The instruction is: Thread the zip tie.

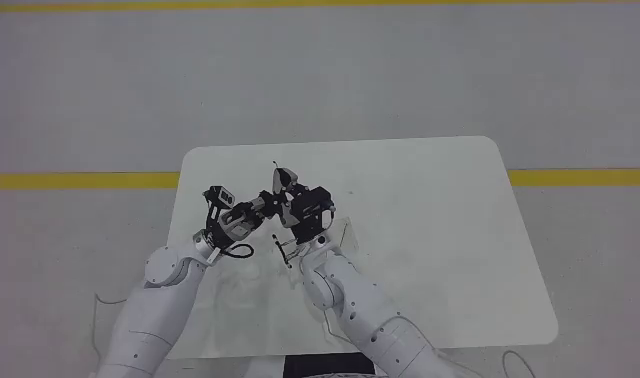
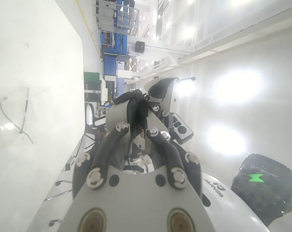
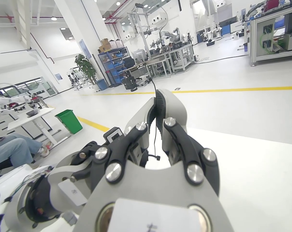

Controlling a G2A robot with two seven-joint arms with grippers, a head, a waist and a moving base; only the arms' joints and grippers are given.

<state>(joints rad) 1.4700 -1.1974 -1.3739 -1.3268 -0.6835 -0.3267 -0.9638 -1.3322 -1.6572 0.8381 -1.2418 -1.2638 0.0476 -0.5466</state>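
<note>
My right gripper (image 1: pixel 281 179) (image 3: pixel 156 97) points up over the white table (image 1: pixel 450 238), shut on a thin black zip tie (image 3: pixel 155 131). The tie's tip (image 1: pixel 275 165) (image 2: pixel 187 79) sticks out past the fingertips. Its other end, with a small block on it, hangs loose inside the gripper's palm. My left gripper (image 1: pixel 259 206) (image 2: pixel 135 97) is shut, its tips pressed close against the side of the right gripper. A thin black strand runs back between the left fingers. I cannot tell whether it is a tie.
A clear shallow tray (image 1: pixel 335 236) (image 2: pixel 36 97) lies on the table beside the right forearm, with spare black zip ties (image 1: pixel 285 248) (image 2: pixel 23 121) in it. The table's far and right parts are bare.
</note>
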